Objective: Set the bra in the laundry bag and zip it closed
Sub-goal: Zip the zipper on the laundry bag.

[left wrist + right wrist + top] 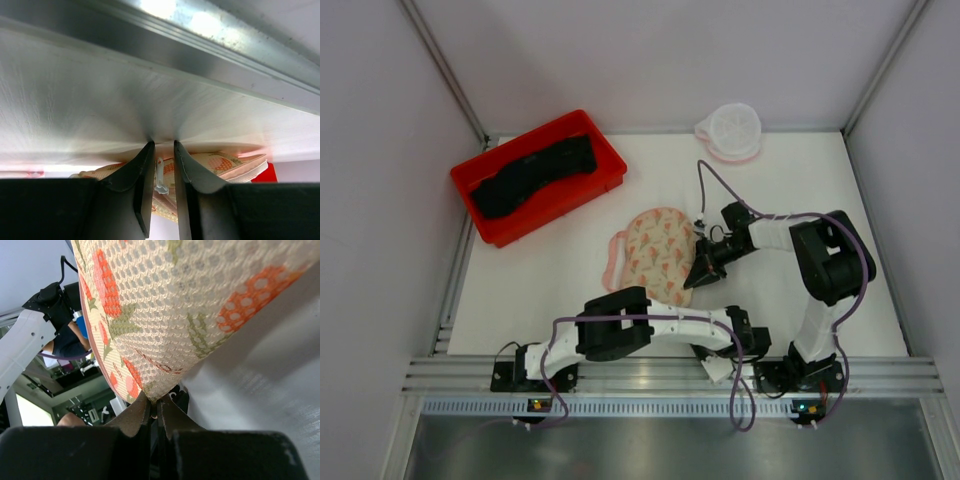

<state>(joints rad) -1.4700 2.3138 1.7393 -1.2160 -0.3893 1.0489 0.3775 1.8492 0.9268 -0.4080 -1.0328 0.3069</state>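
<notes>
A black cloth item lay in the red bin (565,205) at the tabletop's (540,290) far left corner, with neither arm near it, and we judged the packing already under way. A white round item sat at the far edge, right of the middle, also well apart from both arms. Mid-tabletop lay the peach patterned laundry bag (660,250). The right gripper (155,402) had its fingers pressed together on this bag's rim, holding the mesh up, probably to steady it. The left gripper (162,145) showed only a narrow slit with a small pale tab (160,177) in it, perhaps a zip pull. We could not tell whether it was pinched.
</notes>
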